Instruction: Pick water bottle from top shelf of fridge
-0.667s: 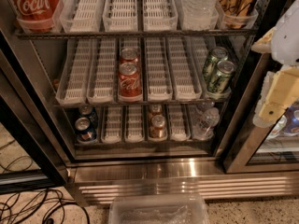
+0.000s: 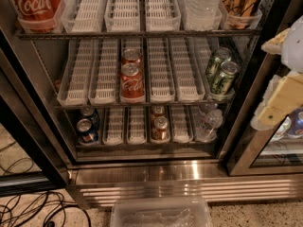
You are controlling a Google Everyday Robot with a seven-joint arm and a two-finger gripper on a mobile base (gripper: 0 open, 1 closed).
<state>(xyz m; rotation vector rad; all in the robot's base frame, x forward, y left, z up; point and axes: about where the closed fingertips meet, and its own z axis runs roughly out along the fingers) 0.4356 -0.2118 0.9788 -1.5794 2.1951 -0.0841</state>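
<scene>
Top shelf [image 2: 137,33], water bottle [image 2: 201,4], jaws far lower right

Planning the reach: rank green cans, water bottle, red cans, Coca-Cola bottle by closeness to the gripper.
1. Green cans, middle shelf right; gripper at right edge.
2. Water bottle, top shelf right.
3. Red cans, middle shelf centre.
4. Coca-Cola bottle, top left.

Fridge [image 2: 189,171] front stands open, nothing before the water bottle [image 2: 202,6]. Left of the bottle, bare lane trays [image 2: 125,8] on the top shelf [image 2: 142,33] leave room. Right of it, a brown package [image 2: 241,1] crowds close. Down and right of the bottle, the gripper [image 2: 284,96] hangs outside by the door frame [image 2: 241,141].
</scene>
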